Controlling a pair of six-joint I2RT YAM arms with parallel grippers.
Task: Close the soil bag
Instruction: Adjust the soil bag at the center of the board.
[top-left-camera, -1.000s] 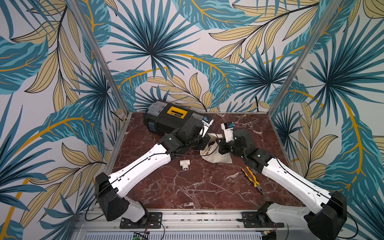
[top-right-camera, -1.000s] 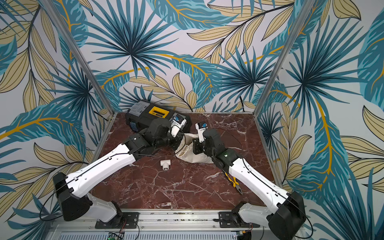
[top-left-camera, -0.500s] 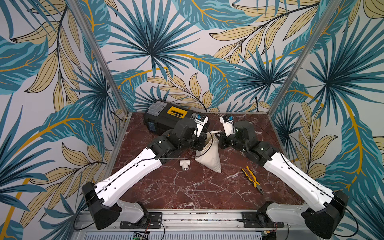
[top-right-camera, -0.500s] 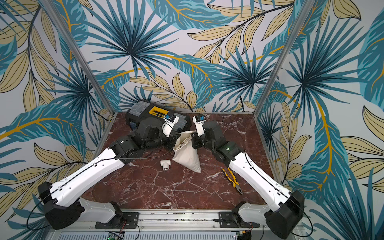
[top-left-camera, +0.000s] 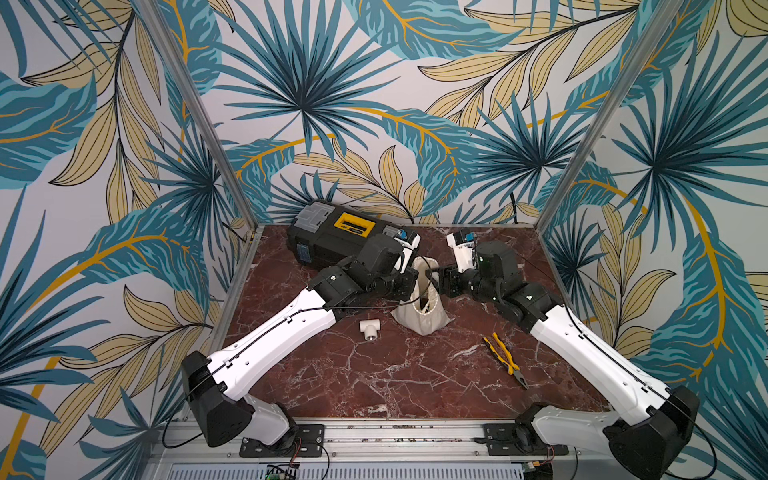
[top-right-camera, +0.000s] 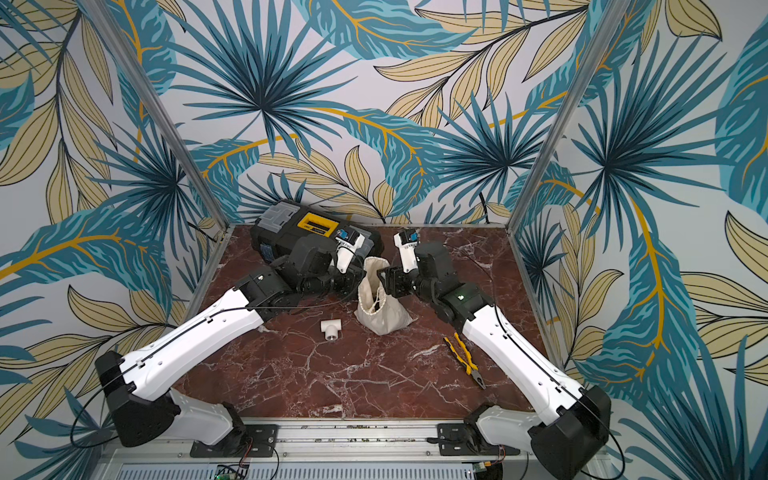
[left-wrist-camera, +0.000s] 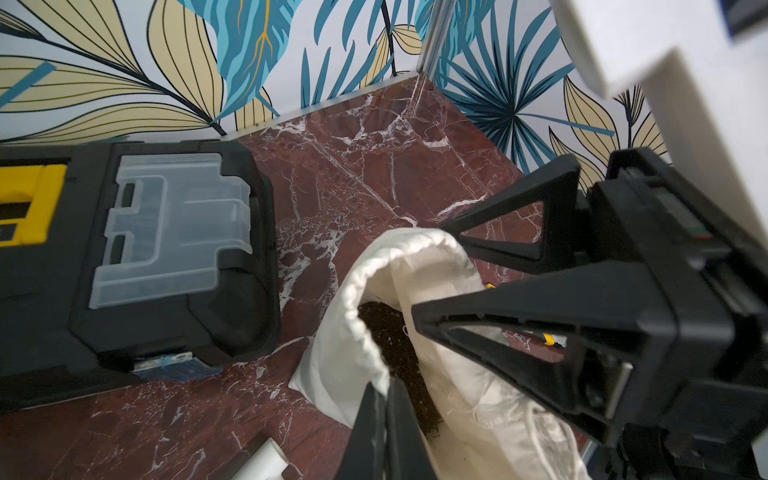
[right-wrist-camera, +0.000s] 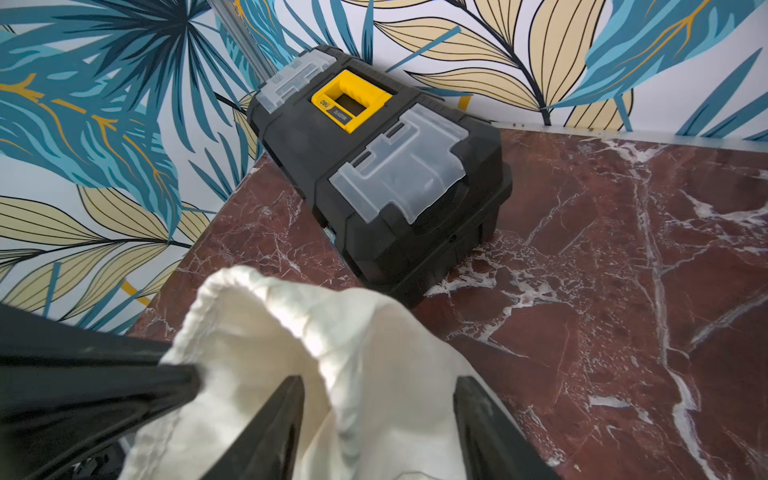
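Pliers (top-left-camera: 514, 371) with yellow handles lie nearest, low and right of the middle in both top views, on the red-brown marble table (top-left-camera: 374, 386). A bit farther back, left of the middle, sits a small white pipe tee (top-left-camera: 369, 327).

Just behind it and to its right stands the soil bag (top-left-camera: 424, 318), a cream cloth sack in the middle of the frame. Its bottom rests on the table and its mouth is open. In the left wrist view, dark soil (left-wrist-camera: 386, 332) shows inside.

The two arms reach in from the lower corners and meet at the bag. The left claw (left-wrist-camera: 384, 388) is pressed together and pinches the rim of the bag. The right claw (right-wrist-camera: 376, 386) is spread wide, and the bag's cloth lies between its fingers.

Behind the left arm, by the back wall, lies a black toolbox (top-left-camera: 332, 249) with a yellow handle and clear lids on top. The wall (top-left-camera: 374, 104), with big blue and tan leaves, fills the top of the frame.
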